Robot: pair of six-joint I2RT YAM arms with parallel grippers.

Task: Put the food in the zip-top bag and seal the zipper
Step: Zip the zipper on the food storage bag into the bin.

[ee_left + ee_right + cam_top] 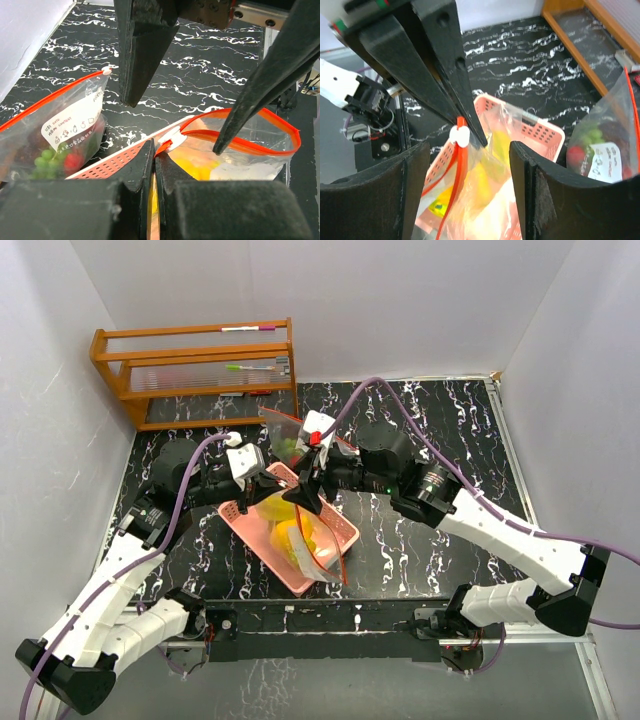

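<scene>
A clear zip-top bag (312, 540) with an orange zipper lies in the pink slotted basket (345, 532). Yellow food (285, 525) shows inside it. My left gripper (154, 150) is shut on the bag's zipper end beside the white slider (170, 139). The bag's mouth (250, 137) stands partly open. My right gripper (469, 150) is open and straddles the bag just below the slider (459, 136), its fingers (530, 170) apart from the plastic. A second bag (50, 150) behind holds green and red pieces (55, 159).
A wooden rack (195, 370) with pens stands at the back left. The second bag (290, 440) leans just behind the basket. White walls close in the left, back and right of the black marbled table (450, 430).
</scene>
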